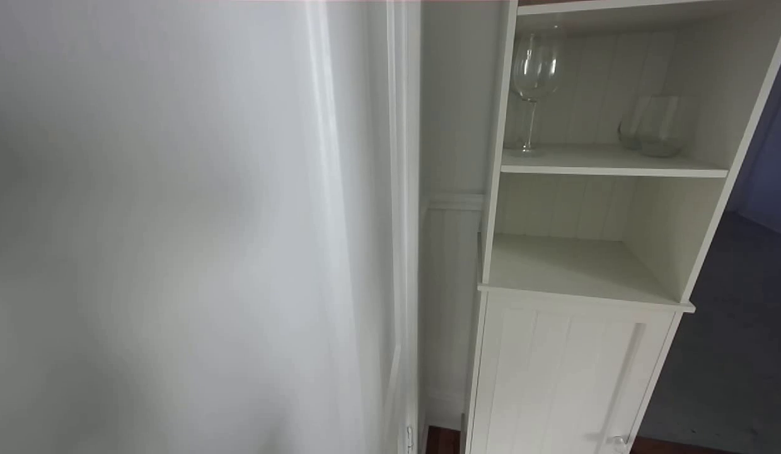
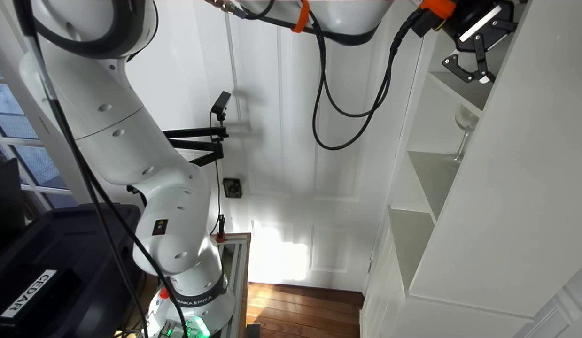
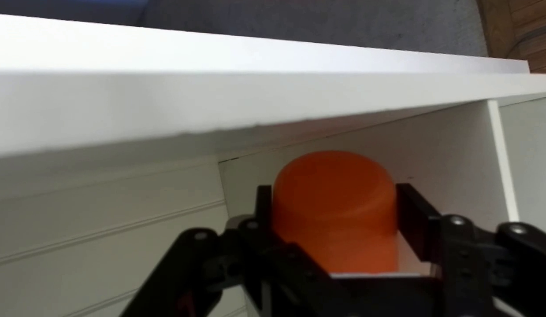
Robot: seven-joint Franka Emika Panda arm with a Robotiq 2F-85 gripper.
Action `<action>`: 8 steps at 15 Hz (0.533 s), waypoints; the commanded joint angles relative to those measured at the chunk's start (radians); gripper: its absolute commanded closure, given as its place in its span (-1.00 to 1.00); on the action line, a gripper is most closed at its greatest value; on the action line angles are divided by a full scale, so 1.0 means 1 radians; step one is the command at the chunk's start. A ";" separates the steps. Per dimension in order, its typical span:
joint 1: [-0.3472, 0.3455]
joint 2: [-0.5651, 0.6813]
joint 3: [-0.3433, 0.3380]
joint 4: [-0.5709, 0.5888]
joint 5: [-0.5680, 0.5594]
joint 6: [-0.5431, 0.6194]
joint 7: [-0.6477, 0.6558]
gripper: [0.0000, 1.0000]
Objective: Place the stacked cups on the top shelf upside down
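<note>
The stacked cups [image 3: 334, 237] show in the wrist view as one orange, rounded cylinder; how many are nested cannot be told. My gripper [image 3: 334, 207] is shut on them, with a black finger against each side. A smooth rounded end points to the top of that view; whether it is base or mouth is unclear. Behind and below them lies the pale top shelf [image 3: 453, 154]; contact cannot be told. In an exterior view one finger [image 2: 481, 57] shows above the top shelf [image 2: 464, 89], inside the cabinet, whose side panel hides the cups.
A cabinet side wall [image 3: 255, 97] runs close beside the cups. One shelf down stand a wine glass [image 1: 535, 69] and clear tumblers [image 1: 661, 126]; the wine glass [image 2: 465, 119] appears in both exterior views. Cables [image 2: 319, 84] hang in a loop under the forearm.
</note>
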 commanded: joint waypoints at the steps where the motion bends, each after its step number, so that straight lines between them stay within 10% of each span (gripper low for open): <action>1: 0.017 -0.021 -0.021 -0.004 0.012 0.025 -0.119 0.12; 8: 0.042 -0.063 -0.054 -0.034 0.075 0.040 -0.242 0.12</action>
